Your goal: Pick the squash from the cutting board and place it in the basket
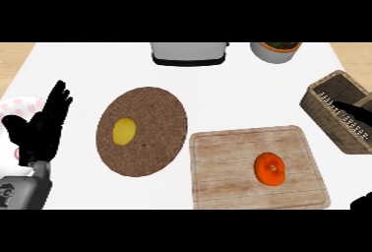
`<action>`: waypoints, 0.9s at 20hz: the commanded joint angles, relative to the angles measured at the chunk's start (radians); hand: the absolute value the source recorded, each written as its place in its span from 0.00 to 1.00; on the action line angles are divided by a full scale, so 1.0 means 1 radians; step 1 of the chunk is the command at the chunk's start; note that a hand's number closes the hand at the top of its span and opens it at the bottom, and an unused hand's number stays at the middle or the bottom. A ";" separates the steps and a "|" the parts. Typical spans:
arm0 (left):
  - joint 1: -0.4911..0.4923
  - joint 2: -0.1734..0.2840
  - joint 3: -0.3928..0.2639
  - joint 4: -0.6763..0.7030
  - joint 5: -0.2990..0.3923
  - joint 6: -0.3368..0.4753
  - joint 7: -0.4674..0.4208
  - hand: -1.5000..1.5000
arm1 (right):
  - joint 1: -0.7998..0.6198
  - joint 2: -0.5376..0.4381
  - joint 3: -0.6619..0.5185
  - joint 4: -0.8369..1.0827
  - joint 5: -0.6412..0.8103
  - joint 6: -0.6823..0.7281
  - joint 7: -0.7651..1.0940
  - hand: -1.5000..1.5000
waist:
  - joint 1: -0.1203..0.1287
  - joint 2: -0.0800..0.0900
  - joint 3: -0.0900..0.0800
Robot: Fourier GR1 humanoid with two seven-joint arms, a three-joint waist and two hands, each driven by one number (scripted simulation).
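An orange round squash (269, 168) lies on the wooden cutting board (225, 182), right of its middle. The woven basket (323, 106) stands at the right edge, beyond the board's far right corner. My left hand (42, 129) rests open at the left edge, fingers pointing up, far from the board. Only black parts of my right hand (356, 113) show at the right edge, one over the basket and another at the lower right corner, right of the board. Nothing touches the squash.
A round brown mat (156, 110) left of the board carries a yellow fruit (124, 131). A grey appliance (190, 53) and a white pot (276, 51) stand at the counter's back. A white, pink-spotted object (16, 106) sits behind my left hand.
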 commanded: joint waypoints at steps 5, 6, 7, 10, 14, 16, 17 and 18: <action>0.032 -0.007 0.026 -0.096 -0.024 -0.032 0.054 0.50 | 0.034 0.167 -0.052 -0.013 0.057 -0.011 -0.011 0.00 | 0.012 0.003 0.002; -0.073 -0.025 0.035 -0.009 -0.038 -0.023 0.091 0.50 | 0.004 0.191 -0.031 0.011 0.087 0.007 -0.025 0.00 | 0.009 0.004 0.002; 0.003 -0.041 0.009 -0.047 -0.061 -0.009 0.051 0.50 | 0.073 0.242 0.024 0.014 0.185 -0.051 -0.079 0.00 | 0.011 0.004 0.002; -0.046 -0.054 0.053 0.029 -0.051 -0.047 0.023 0.50 | 0.144 0.282 -0.009 -0.024 0.216 -0.038 -0.126 0.00 | 0.004 0.004 0.002; 0.051 -0.038 0.078 -0.066 -0.044 -0.089 0.020 0.50 | 0.165 0.344 0.011 0.062 0.304 -0.041 -0.251 0.00 | 0.011 0.003 0.002; 0.014 -0.079 0.059 -0.001 -0.089 -0.058 -0.003 0.50 | 0.160 0.411 0.080 0.088 0.391 -0.087 -0.247 0.00 | 0.009 0.004 0.002; 0.004 -0.063 0.082 -0.041 -0.070 -0.069 0.059 0.50 | 0.136 0.401 0.040 0.152 0.380 -0.060 -0.324 0.00 | 0.011 0.004 0.002; -0.027 -0.068 0.077 -0.032 -0.077 -0.065 0.064 0.50 | 0.219 0.432 0.086 0.100 0.447 -0.121 -0.341 0.00 | 0.006 0.004 0.002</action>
